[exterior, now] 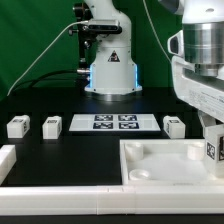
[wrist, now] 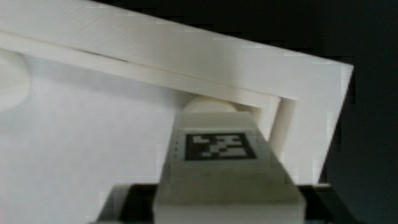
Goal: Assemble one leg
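Wrist view shows the tool (wrist: 217, 205) clamped on the leg (wrist: 219, 150). Its jaws are set only as far apart as the block is wide and press on two opposite sides. The leg's black-and-white tag faces the camera. Its far end points into a corner of the panel (wrist: 107, 130), just inside the raised rim. Whether it touches the panel floor I cannot tell.

From the exterior view, the tool (exterior: 212, 132) hangs at the exterior view's right with the leg (exterior: 212, 148) upright beneath it, over the near corner of the panel (exterior: 150, 185) on that side. The panel lies on the dark worktop (exterior: 60, 150). Three loose legs (exterior: 17, 126) (exterior: 50, 125) (exterior: 174, 126) stand in a row farther back, well apart from the held one, with the marker board (exterior: 112, 122) lying flat between two of them.
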### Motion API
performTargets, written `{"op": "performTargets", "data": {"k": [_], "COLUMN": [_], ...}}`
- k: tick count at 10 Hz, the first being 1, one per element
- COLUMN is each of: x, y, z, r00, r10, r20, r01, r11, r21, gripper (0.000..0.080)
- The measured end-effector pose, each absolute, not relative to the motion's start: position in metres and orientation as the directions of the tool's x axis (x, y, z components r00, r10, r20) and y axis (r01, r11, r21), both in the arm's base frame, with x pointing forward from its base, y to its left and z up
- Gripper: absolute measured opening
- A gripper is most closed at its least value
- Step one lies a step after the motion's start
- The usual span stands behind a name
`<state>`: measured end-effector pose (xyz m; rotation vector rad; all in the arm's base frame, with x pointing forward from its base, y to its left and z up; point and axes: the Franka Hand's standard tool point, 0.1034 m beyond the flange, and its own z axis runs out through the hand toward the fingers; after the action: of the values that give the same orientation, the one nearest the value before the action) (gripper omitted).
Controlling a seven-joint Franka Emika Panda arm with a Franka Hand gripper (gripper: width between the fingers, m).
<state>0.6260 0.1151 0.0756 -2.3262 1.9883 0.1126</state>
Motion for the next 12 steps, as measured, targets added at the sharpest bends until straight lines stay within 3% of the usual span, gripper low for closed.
{"op": "performTargets", "data": {"k": [2, 3, 4, 5, 6, 8, 12], "x": [0.6259, 0.6258, 0.6257, 0.6255, 0.6255, 0.6256, 0.6267], "y": [0.1153, 0.1153, 0.1156, 0.1162, 0.1161, 0.1150, 0.1131], "z": [0.0751, 0.0750, 0.0747, 0.0746, 0.0746, 0.0745, 0.0752], "r00": [0.077, 0.126, 0.190, 0.196, 0.238, 0.520, 0.848], "r10": [-0.991, -0.986, -0.976, -0.975, -0.966, -0.849, -0.527], "r20": [-0.107, -0.107, -0.106, -0.106, -0.104, -0.091, -0.058], "r01": [-0.997, -0.992, -0.982, -0.981, -0.971, -0.854, -0.530], "r11": [-0.077, -0.126, -0.189, -0.195, -0.237, -0.518, -0.844], "r21": [-0.004, -0.009, -0.015, -0.016, -0.020, -0.049, -0.084], "gripper": [0.0292, 0.0292, 0.0498, 0.0605, 0.0605, 0.0640, 0.0649]}}
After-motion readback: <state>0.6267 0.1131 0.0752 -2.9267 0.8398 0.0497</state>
